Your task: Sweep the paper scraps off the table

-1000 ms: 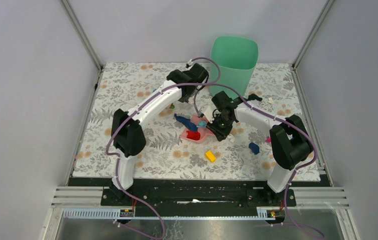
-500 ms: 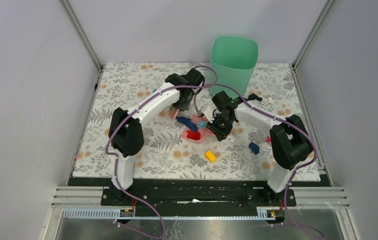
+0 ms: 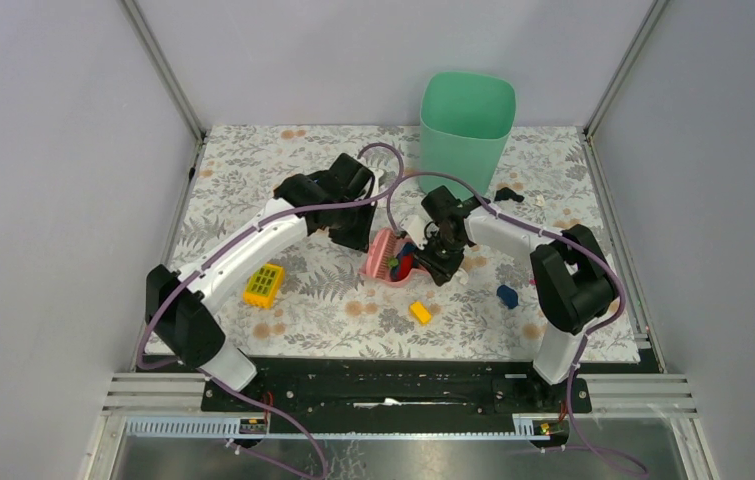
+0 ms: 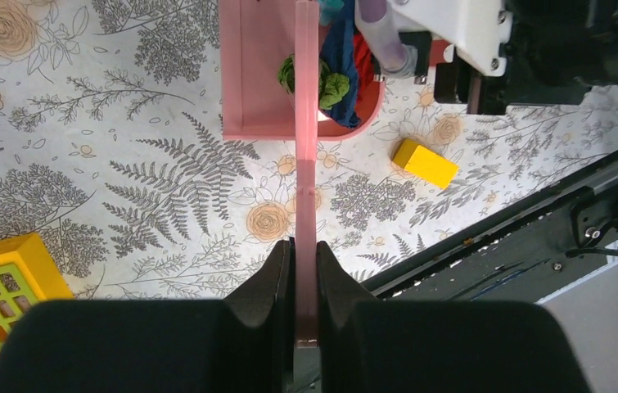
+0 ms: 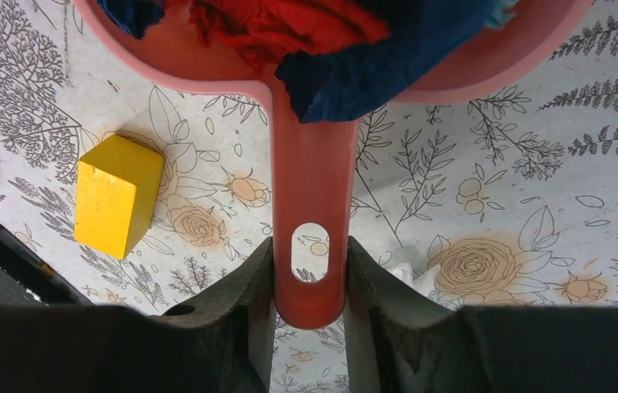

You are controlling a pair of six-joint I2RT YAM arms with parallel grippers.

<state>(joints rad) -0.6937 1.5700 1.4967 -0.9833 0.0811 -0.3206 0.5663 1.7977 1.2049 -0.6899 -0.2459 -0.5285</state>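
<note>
A yellow brick [image 3: 420, 312] lies on the table [image 3: 253, 170], just nearer than the dustpan [image 3: 400, 270]. The right gripper [image 5: 309, 278] clamps the dustpan's handle, with a paper scrap [image 5: 410, 277] just beside it. The left gripper [image 4: 305, 270] pinches a brush [image 4: 306, 123] that reaches the dustpan. Beyond the dustpan stands a green bin [image 3: 466, 125].

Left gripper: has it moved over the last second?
Yes. In the top view the left gripper has drawn back from the green bin toward the near edge of the table, slightly leftward.
</note>
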